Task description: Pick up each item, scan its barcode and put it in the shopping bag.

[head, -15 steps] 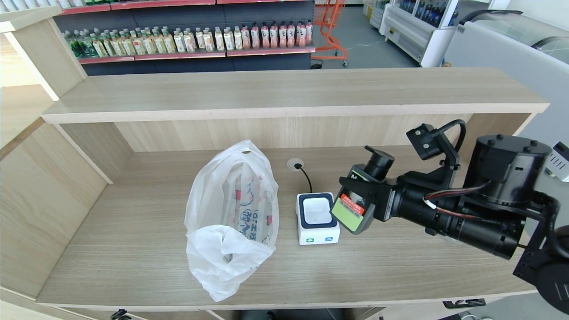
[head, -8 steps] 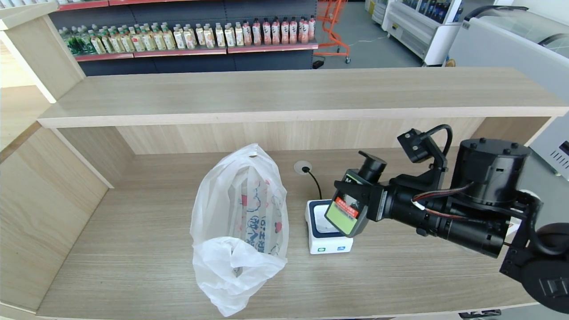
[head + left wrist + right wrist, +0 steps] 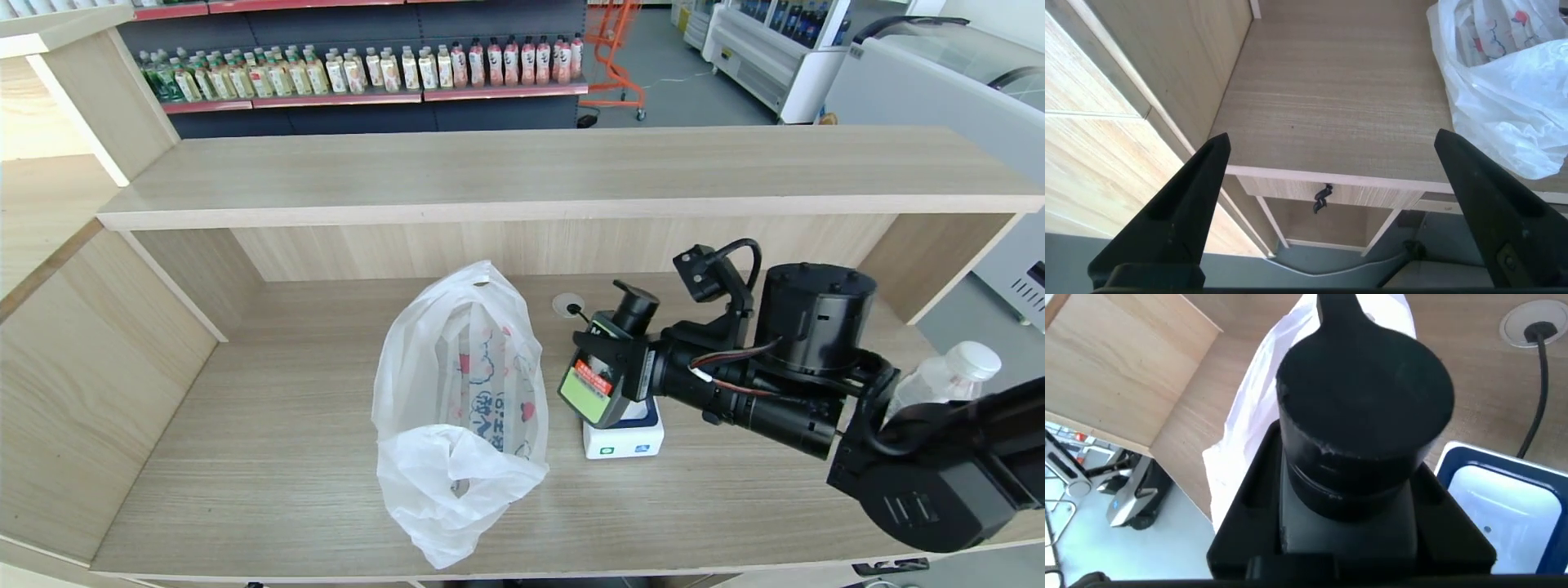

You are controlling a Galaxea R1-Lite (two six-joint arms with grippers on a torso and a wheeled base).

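One: Leftward the right pincer (image 3: 611, 374) has carried the black-capped jar (image 3: 588, 392), from the right edge of the scanner (image 3: 624, 445) to above its left part, now close to the shopping bag (image 3: 457, 400).

Two: Is the grip sound?

One: Its fingers are clamped on the jar, which is upright with the label facing the bag. The left pincer (image 3: 1331, 143) hangs spread wide and holds nothing, over the front edge of the desk (image 3: 269, 474) beside the bag.

Two: And the step in hand?

One: Likely the carry from scanner to bag. The arm should clear the bag's rim, centre over the open mouth, and release low so the thin plastic does not fold shut.
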